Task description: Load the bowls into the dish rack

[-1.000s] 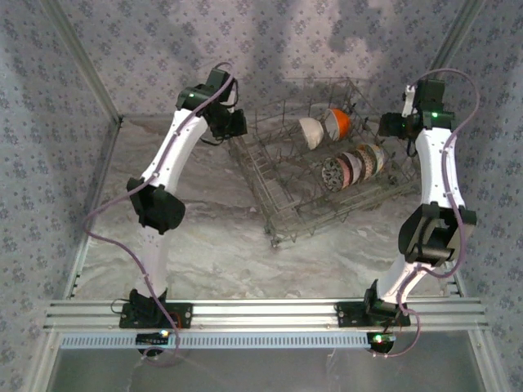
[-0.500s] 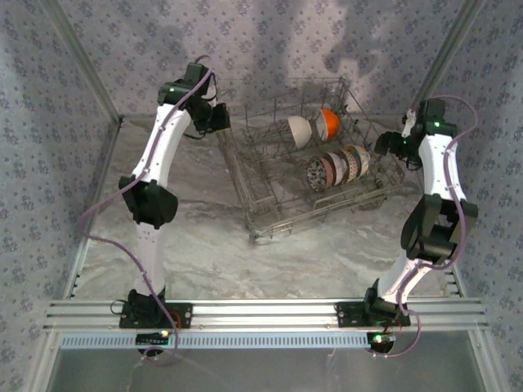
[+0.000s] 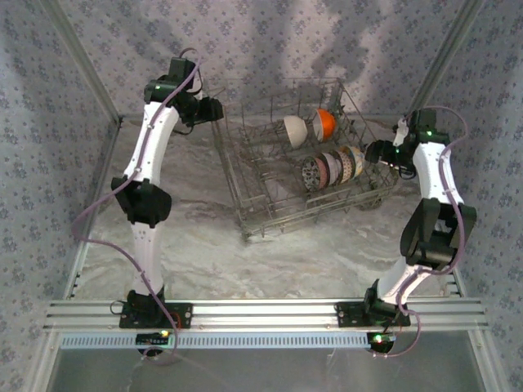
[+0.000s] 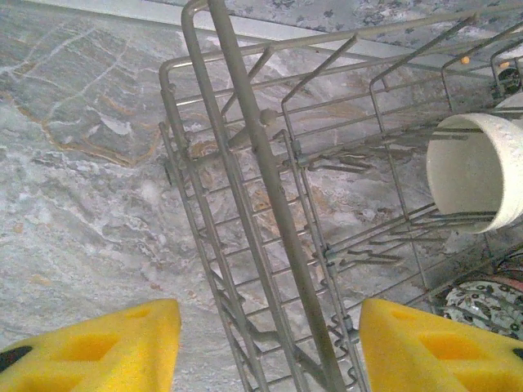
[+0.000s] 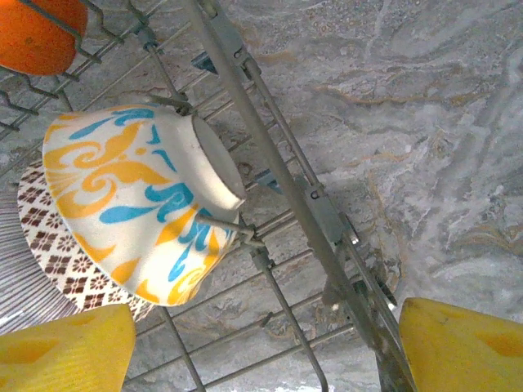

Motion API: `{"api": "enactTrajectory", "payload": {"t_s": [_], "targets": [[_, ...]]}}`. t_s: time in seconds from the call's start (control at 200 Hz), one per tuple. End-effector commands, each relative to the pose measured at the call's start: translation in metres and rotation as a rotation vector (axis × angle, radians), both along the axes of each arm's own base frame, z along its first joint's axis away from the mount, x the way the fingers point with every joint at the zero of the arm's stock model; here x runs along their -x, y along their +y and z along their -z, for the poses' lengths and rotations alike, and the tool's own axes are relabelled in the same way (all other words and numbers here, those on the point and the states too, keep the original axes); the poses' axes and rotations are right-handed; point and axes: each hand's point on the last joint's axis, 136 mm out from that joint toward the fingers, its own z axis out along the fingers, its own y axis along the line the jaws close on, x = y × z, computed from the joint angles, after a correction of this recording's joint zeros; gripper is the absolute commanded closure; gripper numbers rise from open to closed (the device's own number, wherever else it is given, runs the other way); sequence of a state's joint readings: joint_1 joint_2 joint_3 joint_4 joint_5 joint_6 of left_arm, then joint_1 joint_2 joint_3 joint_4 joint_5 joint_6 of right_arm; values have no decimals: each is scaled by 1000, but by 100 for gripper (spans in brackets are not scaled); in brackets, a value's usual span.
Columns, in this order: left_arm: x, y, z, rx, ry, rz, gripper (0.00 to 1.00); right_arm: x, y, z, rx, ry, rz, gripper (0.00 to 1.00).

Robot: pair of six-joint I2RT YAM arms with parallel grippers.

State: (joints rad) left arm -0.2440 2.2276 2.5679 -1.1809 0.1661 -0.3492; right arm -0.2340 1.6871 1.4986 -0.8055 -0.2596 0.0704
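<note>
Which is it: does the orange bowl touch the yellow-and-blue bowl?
Apart: the right wrist view shows a clear gap between the orange bowl and the yellow-and-blue bowl.

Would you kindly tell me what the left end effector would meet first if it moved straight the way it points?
Probably the dish rack: its side rim wire runs ahead of the open left end effector, between its fingers. Depth is unclear, but nothing looks nearer.

In the right wrist view the orange bowl (image 5: 37, 37) is cut off at eleven o'clock — the brown-patterned bowl (image 5: 61, 265), at eight o'clock, lies mostly hidden behind the yellow-and-blue bowl (image 5: 131, 204).
</note>
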Motion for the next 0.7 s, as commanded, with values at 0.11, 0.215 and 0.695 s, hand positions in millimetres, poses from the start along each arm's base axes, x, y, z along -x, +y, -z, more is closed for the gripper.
{"api": "enactTrajectory", "payload": {"t_s": [0.11,0.215,0.695], "targets": [[9,31,-60,-58,-173,-92,32,42,54,2,-115,63,-60,15],[8,51,-60,-62,-184,-160,30,55,75,0,-147,64,-91,15],[13,102,-59,-67,-189,-246,26,115,148,15,-224,150,-131,15]]}}
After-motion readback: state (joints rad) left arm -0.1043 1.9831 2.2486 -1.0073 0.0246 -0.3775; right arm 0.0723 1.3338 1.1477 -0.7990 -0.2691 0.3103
